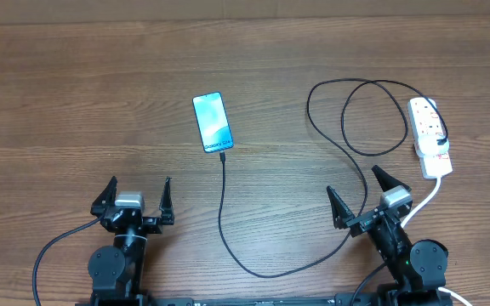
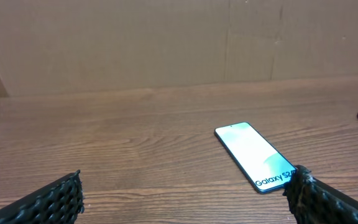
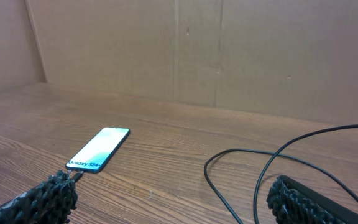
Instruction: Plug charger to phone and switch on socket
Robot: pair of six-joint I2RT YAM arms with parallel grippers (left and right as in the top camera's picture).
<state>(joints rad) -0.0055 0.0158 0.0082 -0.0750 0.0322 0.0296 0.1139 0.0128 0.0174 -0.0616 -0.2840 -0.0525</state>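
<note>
Jaws wide, empty: left gripper (image 1: 139, 183), right gripper (image 1: 352, 180), near edge of tabletop (image 1: 66, 93). I see charger (image 1: 222, 212) tip touching phone (image 1: 212, 122); socket (image 1: 430, 136) by right edge.

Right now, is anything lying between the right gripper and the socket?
Only the charger: its thin black loop lies flat on the table between the right gripper and the socket. Nothing else visible.

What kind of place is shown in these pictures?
Probably a robot test bench: a wood-grain table backed by plain cardboard panels, the left gripper and right gripper at its edge, and the phone, the charger and the socket laid out.
</note>
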